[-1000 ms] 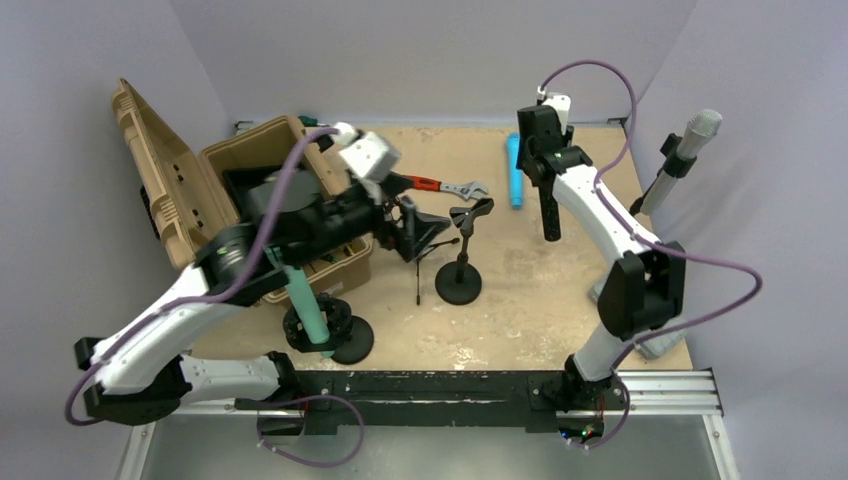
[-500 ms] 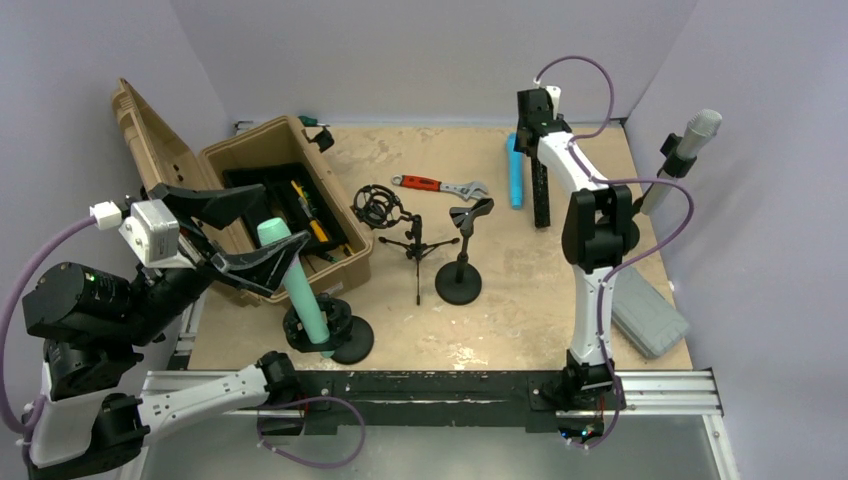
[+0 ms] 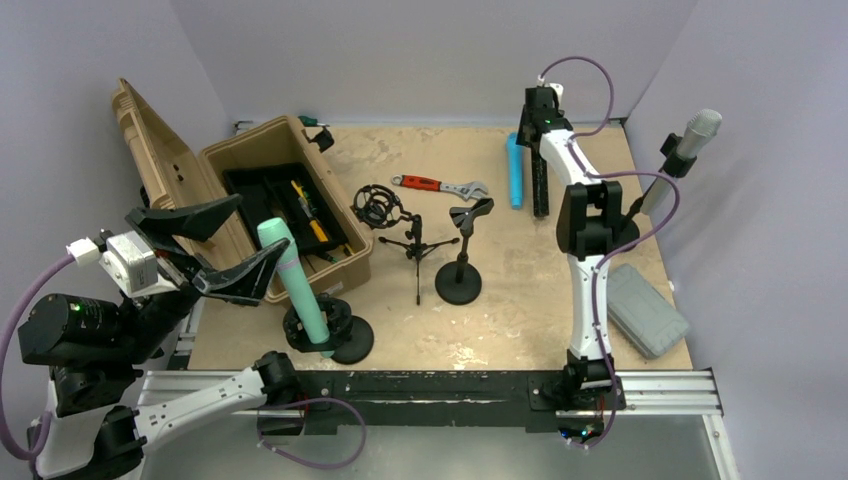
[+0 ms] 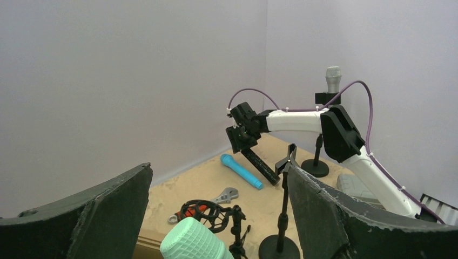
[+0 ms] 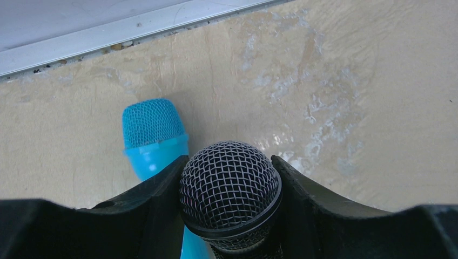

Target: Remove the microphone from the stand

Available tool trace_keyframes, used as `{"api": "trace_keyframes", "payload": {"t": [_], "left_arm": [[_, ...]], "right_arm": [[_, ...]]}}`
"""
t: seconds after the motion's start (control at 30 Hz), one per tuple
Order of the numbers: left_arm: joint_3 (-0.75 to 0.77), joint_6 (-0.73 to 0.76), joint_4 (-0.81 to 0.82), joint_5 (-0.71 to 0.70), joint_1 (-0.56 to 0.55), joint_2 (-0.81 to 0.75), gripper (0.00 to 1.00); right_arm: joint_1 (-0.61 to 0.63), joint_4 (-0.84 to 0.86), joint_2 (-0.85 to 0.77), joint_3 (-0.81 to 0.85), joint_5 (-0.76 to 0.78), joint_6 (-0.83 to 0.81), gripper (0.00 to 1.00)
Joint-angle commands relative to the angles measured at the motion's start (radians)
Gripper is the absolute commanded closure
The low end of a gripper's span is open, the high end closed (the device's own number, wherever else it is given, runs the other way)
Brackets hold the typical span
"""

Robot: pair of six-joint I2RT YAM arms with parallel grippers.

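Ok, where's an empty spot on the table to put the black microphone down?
The biggest bare patch is the near middle of the table, between the round-base stand and the grey case. A smaller one lies at the far edge, between the toolbox and the blue microphone. It is crowded around the wrench, tripod and mint microphone.
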Motion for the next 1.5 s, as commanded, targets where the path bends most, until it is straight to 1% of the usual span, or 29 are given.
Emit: {"api": "trace_keyframes", "payload": {"t": [0.0, 0.1, 0.3, 0.53, 0.6, 0.73, 1.1, 1.17, 1.27, 1.37, 1.47], "left_arm": [[-0.025, 0.034, 0.065, 0.002, 0.020, -0.003, 0.08], [-0.041, 0.032, 0.078, 0.039, 0.050, -0.004, 0.08], [-0.066, -0.028, 0.104, 0.152, 0.164, 0.001, 0.09], [-0.082, -0.030, 0.120, 0.166, 0.189, -0.003, 0.09], [-0.083, -0.030, 0.119, 0.171, 0.189, 0.003, 0.09], [-0.110, -0.026, 0.138, 0.184, 0.191, 0.009, 0.10], [-0.116, -0.028, 0.141, 0.181, 0.197, 0.003, 0.10], [-0.117, -0.027, 0.143, 0.178, 0.197, 0.002, 0.10], [-0.119, -0.027, 0.143, 0.178, 0.199, 0.003, 0.10], [-0.120, -0.027, 0.144, 0.178, 0.199, 0.006, 0.11], [-0.122, -0.027, 0.146, 0.178, 0.198, 0.006, 0.11]], "right_arm": [[-0.013, 0.076, 0.036, 0.084, -0.039, -0.010, 1.00], [-0.021, 0.104, 0.052, 0.076, -0.075, -0.011, 1.00], [-0.035, 0.116, 0.079, 0.067, -0.150, 0.010, 0.91], [-0.038, 0.102, 0.103, 0.092, -0.172, 0.001, 0.71], [-0.038, 0.102, 0.099, 0.095, -0.187, -0.002, 0.63], [-0.039, 0.099, 0.088, 0.099, -0.198, -0.006, 0.54], [-0.039, 0.071, 0.070, 0.116, -0.247, 0.010, 0.39], [-0.040, 0.063, 0.060, 0.119, -0.254, 0.016, 0.35], [-0.039, 0.031, 0.036, 0.138, -0.255, 0.025, 0.34], [-0.040, -0.019, -0.020, 0.134, -0.223, 0.051, 0.34], [-0.038, -0.063, -0.148, 0.059, -0.213, 0.096, 0.35]]}}
